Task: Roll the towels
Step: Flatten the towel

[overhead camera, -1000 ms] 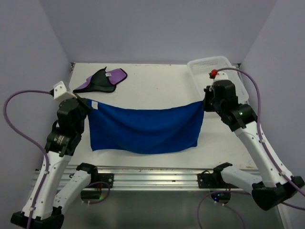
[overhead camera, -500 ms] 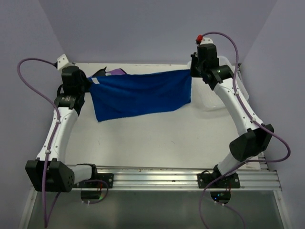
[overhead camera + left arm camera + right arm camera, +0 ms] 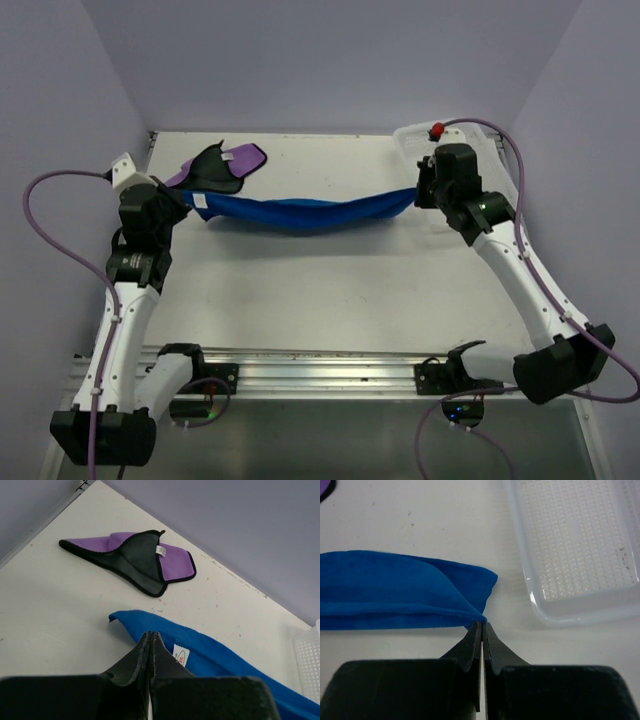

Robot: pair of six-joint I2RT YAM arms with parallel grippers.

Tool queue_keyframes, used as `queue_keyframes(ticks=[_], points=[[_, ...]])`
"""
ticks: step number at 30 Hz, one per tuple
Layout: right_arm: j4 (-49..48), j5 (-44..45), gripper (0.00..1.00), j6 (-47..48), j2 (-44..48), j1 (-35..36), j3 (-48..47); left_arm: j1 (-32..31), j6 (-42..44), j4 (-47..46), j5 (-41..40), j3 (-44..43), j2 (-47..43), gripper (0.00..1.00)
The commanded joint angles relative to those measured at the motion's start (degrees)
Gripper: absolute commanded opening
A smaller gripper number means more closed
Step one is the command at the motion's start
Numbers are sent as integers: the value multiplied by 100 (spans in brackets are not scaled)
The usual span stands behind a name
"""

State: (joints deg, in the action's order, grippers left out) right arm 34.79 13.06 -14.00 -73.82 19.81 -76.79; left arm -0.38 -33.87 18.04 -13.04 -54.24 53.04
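Blue towel (image 3: 300,212): strung across the far half of the table as a narrow, gathered band between the two claws. The middle sags lowest. It hangs in the air above the tabletop, held up by both claws.
Blue towel, left end: the corner with a small white label (image 3: 180,656) sits right at the left claw's tips.
Blue towel, right end: a folded corner meets the right claw's tips.
Left gripper (image 3: 188,205): fingers pressed together, pinched on the blue towel's left corner.
Right gripper (image 3: 418,192): fingers pressed together, pinched on the blue towel's right corner.
Purple towel (image 3: 240,160): far left corner of the table, lying flat. Part is flipped over, showing its black side (image 3: 140,565), with a small white tag (image 3: 161,551) at the fold. It is just behind the blue towel's left end, and bare table shows between them.
Mesh basket (image 3: 415,135): white plastic, far right corner, just beyond the right gripper. It is near the blue towel's end but not touching it.
Table (image 3: 330,290): white, faintly speckled.
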Motion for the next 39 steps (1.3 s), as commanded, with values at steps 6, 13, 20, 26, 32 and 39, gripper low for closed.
queue_keyframes(ticks=[6,13,20,26,32,39], points=[[45,-286,0,-182,1668,-30,1236,38,-445,463,-111,1178,-1741,0],[985,-128,0,-200,1960,-30,63,38,-437,920,-340,547,-1982,0],[1435,-146,0,-375,1450,-21,-697,38,-173,1035,-463,-325,-1569,0],[848,65,0,-446,730,-39,252,38,-287,482,-217,624,-1086,0],[-32,223,0,-446,-482,-109,420,38,-375,-369,-261,906,-156,0],[-350,127,0,-340,-1924,-364,-704,38,-516,-1215,-164,336,1216,0]])
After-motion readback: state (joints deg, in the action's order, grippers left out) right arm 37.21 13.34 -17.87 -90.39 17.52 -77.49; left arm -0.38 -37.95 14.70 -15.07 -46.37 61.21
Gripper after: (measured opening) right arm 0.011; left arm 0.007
